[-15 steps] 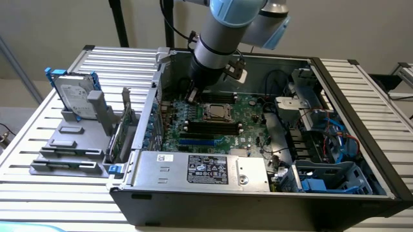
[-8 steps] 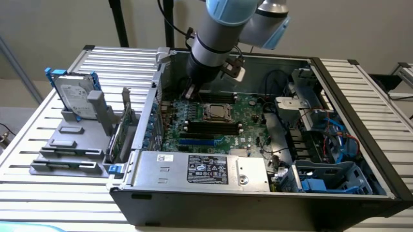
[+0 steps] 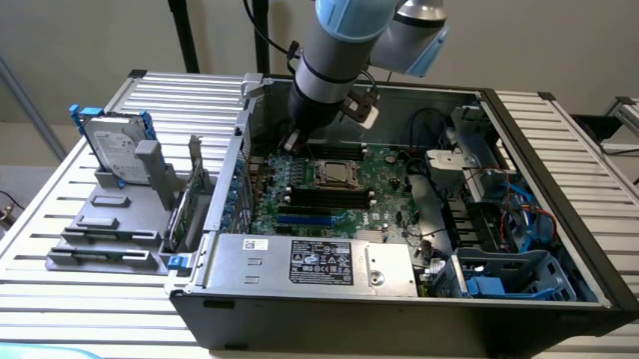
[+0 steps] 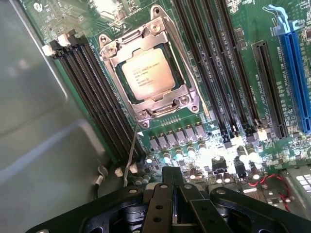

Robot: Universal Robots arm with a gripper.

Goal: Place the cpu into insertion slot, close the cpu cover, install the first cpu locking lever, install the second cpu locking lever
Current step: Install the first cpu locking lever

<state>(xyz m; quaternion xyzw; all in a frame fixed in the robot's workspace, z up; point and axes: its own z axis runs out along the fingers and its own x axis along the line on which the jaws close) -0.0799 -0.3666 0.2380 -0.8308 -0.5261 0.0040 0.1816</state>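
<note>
Hovering over the green motherboard [image 4: 233, 24] inside the open PC case [image 3: 559, 247], gripper [image 4: 173, 177] has its fingers [image 4: 160, 204] pressed together, nothing between them.

- cpu [image 4: 147, 74] lies flat in the insertion slot [image 4: 181, 73], pale face up, printed text visible.
- cpu cover [image 4: 112, 54] is down over it: silvery frame sits around the chip's edges, chip shows through the window.
- One thin locking lever [image 4: 131, 153] sticks out from the socket corner nearest the gripper and runs toward it. Its free end is beside the fingertips, off to one side, not touching them.
- cpu is well clear of the fingers; a row of small components and capacitors [image 4: 204, 155] sits between them.
- Black memory slots [image 4: 92, 97] flank the socket on both sides, a blue slot [image 4: 297, 73] further out.

In the exterior view the arm reaches down into the case, with the gripper [image 3: 298, 140] low at the far side of the socket, toward the exterior view's left. The grey power supply box [image 3: 310, 262] sits along the near edge of the case.
</note>
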